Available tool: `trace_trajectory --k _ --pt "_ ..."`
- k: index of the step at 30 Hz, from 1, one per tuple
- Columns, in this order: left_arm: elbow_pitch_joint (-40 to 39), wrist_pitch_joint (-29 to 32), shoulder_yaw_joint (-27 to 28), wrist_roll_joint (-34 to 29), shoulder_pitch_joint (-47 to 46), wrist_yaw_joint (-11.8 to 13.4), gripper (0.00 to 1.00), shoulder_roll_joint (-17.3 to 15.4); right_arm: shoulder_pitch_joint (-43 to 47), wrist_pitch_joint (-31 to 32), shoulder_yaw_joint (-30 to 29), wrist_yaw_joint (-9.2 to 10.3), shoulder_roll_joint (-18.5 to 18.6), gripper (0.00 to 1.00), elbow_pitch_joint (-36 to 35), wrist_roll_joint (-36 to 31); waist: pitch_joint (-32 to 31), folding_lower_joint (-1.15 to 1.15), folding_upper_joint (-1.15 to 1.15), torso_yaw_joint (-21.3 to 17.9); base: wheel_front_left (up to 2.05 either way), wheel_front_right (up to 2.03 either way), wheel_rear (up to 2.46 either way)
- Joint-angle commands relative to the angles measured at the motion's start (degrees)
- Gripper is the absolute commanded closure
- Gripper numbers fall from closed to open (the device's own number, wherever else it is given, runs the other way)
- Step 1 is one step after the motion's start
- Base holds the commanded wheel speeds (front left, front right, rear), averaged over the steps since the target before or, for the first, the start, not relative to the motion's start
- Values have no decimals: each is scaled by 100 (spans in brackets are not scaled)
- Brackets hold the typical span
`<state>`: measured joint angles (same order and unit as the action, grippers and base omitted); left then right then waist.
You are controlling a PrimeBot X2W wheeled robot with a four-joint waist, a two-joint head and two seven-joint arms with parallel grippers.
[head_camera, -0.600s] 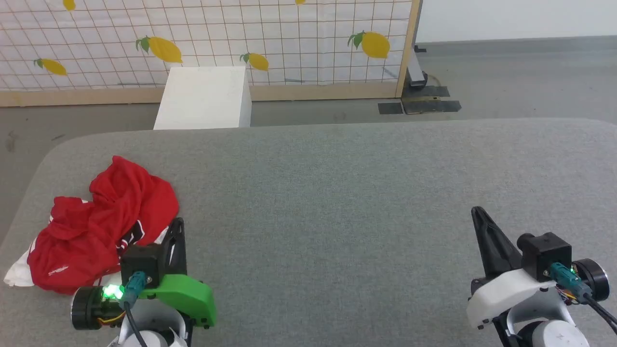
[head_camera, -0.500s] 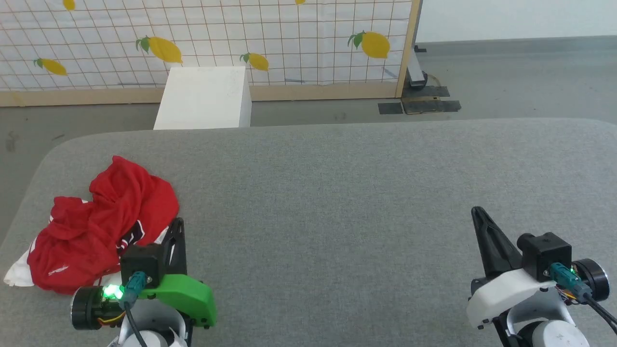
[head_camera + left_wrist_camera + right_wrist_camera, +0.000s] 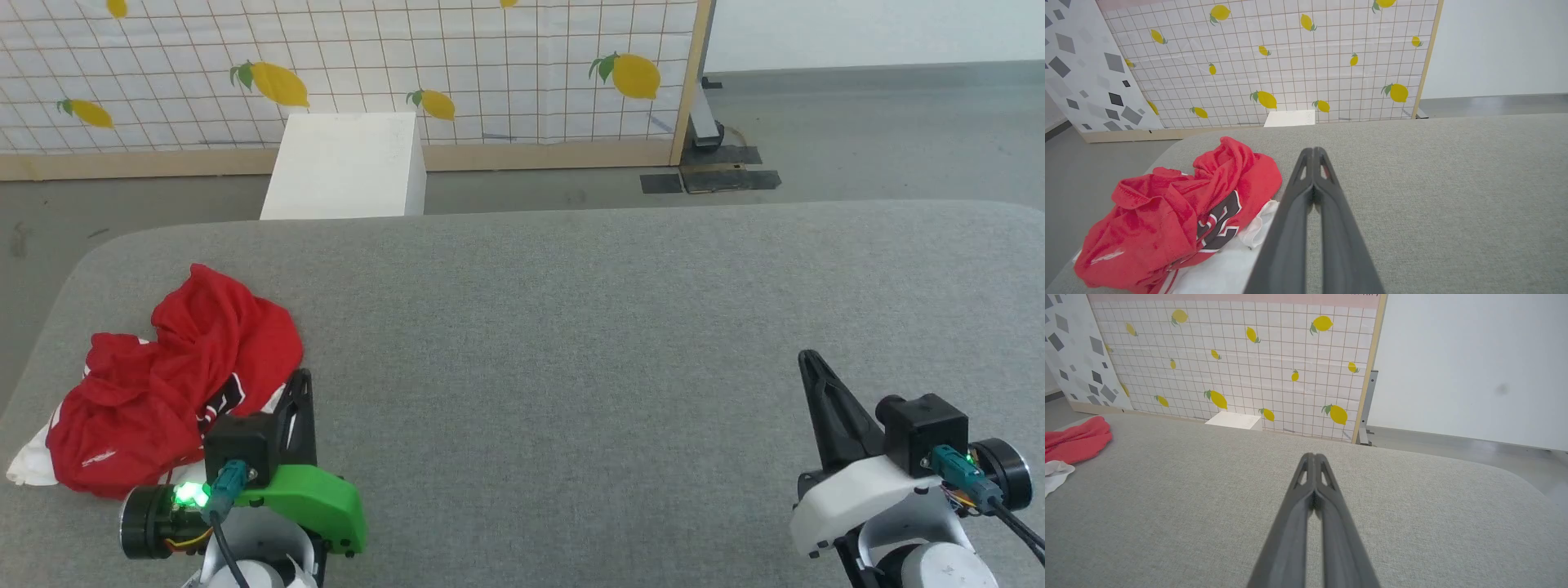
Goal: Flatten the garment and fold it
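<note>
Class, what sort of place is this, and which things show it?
Probably a robot test lab, not a home: a wood-framed lemon-print backdrop on bare floor, dark tape at its foot, and a grey fabric-covered table.

No legible text; black-and-white number print (image 3: pixel 1220 227) on the crumpled red garment (image 3: pixel 1155 212), illegible among the folds.

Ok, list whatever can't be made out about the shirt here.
The chest print: left wrist view, red folds cover most of it, so the number is unreadable.
Near corner of the garment: head view, hidden behind the shut left jaws and the wrist camera.
The garment in the right wrist view: cut off by the left edge.
</note>
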<state>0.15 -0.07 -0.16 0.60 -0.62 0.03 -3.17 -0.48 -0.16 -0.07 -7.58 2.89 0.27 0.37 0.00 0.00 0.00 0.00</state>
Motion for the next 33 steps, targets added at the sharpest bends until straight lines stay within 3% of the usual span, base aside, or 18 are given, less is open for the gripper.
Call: trace_trajectory --k 1,4,5,6,7,8,33 --pt "-15 7 16 -60 62 -3 100 29 48 16 7 9 -2 100 -27 -37 0 0 0 0 0 0 0" --pt "-15 7 16 -60 62 -3 100 29 48 16 7 9 -2 100 -27 -37 0 0 0 0 0 0 0" --pt "-15 7 16 -60 62 -3 0 29 48 16 7 9 -2 0 -27 -37 0 0 0 0 0 0 0" --pt "1 0 -2 3 -1 0 0 0 0 0 0 0 0 0 2 1 0 0 0 0 0 0 0" --pt "2 -3 -7 7 0 0 100 0 1 -1 -1 0 0 100 5 5 0 0 0 0 0 0 0" --pt "1 0 -12 8 -1 0 0 0 0 0 -2 0 0 0 3 1 0 0 0 0 0 0 0" --pt "127 -280 -205 320 61 80 0 5 43 -277 -71 2 0 0 313 356 15 0 0 108 0 0 0"
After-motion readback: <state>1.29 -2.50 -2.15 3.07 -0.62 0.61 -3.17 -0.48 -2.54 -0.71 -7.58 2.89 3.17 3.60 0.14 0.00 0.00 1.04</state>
